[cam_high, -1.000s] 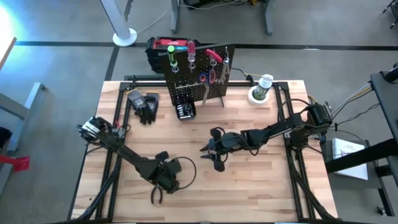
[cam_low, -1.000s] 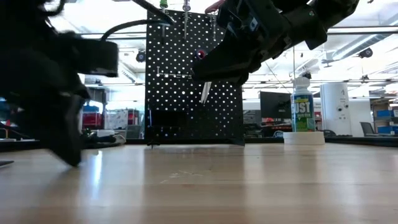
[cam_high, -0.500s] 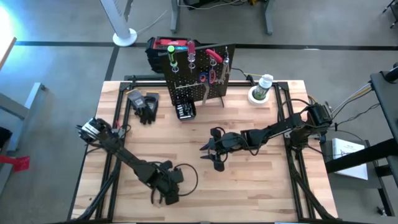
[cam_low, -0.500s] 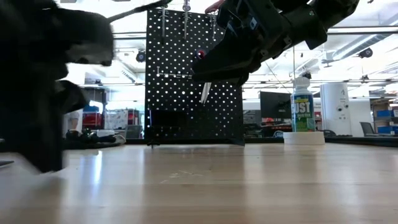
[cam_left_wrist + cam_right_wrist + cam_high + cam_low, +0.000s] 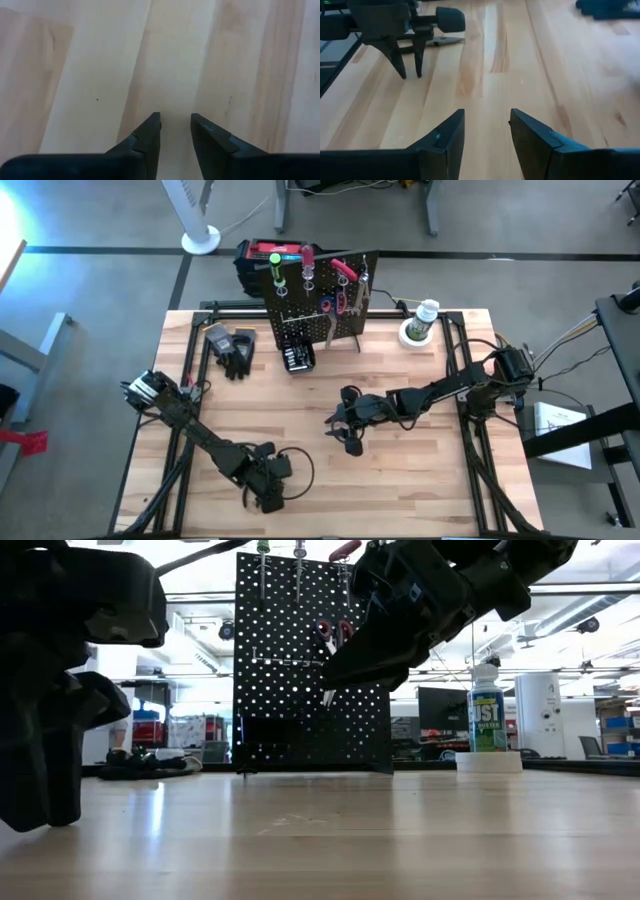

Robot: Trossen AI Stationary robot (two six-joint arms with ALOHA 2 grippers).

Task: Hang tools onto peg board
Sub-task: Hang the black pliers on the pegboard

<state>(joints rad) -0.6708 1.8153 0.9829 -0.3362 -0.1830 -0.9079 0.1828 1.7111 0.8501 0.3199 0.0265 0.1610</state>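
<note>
The black peg board (image 5: 315,305) stands at the table's far middle, also in the low view (image 5: 290,710). Tools hang on it: a green-handled screwdriver (image 5: 275,272), a red-handled tool (image 5: 344,270), red-handled scissors (image 5: 340,303) and silver wrenches (image 5: 363,288). My left gripper (image 5: 265,495) points down near the table's near edge, open a little and empty over bare wood (image 5: 175,122). My right gripper (image 5: 338,433) hovers above the table's middle, open and empty (image 5: 485,120). In the right wrist view a flat grey metal piece (image 5: 447,40) lies on the table behind my left gripper; what it is I cannot tell.
Black gloves (image 5: 237,355) and a small black box of bits (image 5: 297,358) lie left of the board's foot. A red-and-black toolbox (image 5: 258,258) stands behind the board. A white bottle (image 5: 424,315) stands at the far right. Bare wood spreads between the grippers.
My left gripper has moved toward the table's near edge and a little right, staying pointed down and empty. My right gripper has sunk slightly, uncovering the scissors on the board in the low view.
</note>
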